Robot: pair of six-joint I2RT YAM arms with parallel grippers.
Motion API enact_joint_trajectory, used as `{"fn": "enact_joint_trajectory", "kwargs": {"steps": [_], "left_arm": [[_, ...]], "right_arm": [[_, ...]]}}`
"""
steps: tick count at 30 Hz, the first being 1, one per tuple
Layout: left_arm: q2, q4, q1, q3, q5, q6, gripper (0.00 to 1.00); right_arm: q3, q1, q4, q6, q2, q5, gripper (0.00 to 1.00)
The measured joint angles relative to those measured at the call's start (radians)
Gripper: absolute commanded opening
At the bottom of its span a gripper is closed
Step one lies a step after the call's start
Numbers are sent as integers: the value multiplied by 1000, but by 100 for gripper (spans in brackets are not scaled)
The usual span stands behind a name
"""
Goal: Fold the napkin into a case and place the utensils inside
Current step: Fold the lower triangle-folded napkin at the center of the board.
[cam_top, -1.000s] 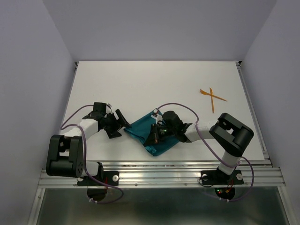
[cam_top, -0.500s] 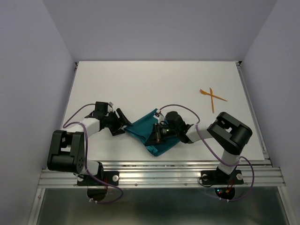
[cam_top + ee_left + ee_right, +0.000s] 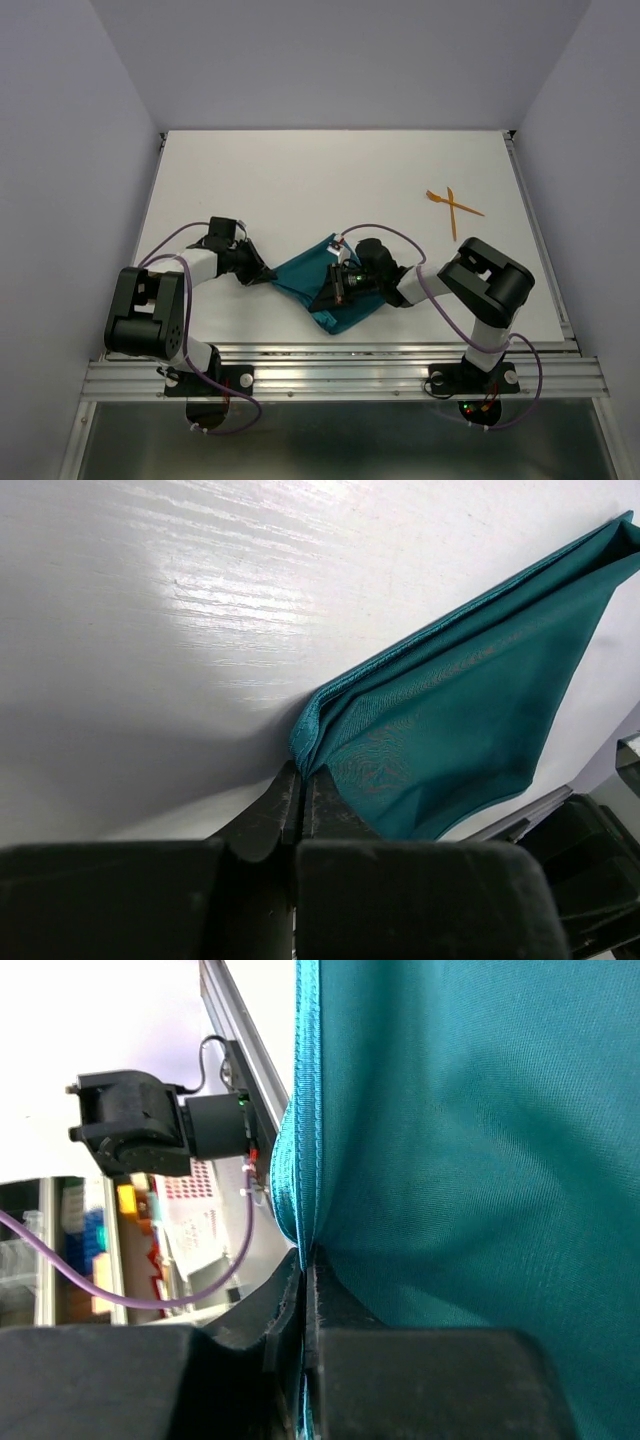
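Note:
The teal napkin (image 3: pixel 300 275) lies folded and bunched near the table's front edge, between the two arms. My left gripper (image 3: pixel 266 277) is shut on its left corner; in the left wrist view the folded hem of the napkin (image 3: pixel 470 710) runs into the closed jaws of that gripper (image 3: pixel 302 775). My right gripper (image 3: pixel 325 295) is shut on the napkin's front part; in the right wrist view the stitched edge of the napkin (image 3: pixel 470 1160) is pinched by the gripper (image 3: pixel 303 1260). The two orange utensils (image 3: pixel 452 208) lie crossed at the far right, away from both grippers.
The white table (image 3: pixel 300 180) is bounded by grey walls at the back and sides. A metal rail (image 3: pixel 340 372) runs along the near edge, close below the napkin. Purple cables loop over both arms.
My left gripper has moved right to the napkin's left corner and gone from open to shut on it. The right gripper has stayed shut on the napkin, hardly moving.

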Motion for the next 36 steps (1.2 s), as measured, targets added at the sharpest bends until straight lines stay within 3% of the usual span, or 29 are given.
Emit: {"fn": "enact_joint_trajectory", "kwargs": {"steps": [5, 16, 23, 29, 36], "left_arm": [[-1, -45, -2, 24, -11, -1, 0], [-58, -171, -3, 66, -83, -32, 0], [-58, -193, -3, 66, -104, -49, 0], [-58, -203, -4, 67, -113, -57, 0], [-58, -216, -4, 68, -123, -63, 0]], "right_arm": [[7, -1, -77, -61, -3, 22, 49], [218, 13, -558, -378, -128, 286, 72], [453, 193, -769, -523, -98, 613, 78], [577, 332, -816, -613, 10, 861, 79], [634, 383, -825, -683, 132, 1059, 79]]}}
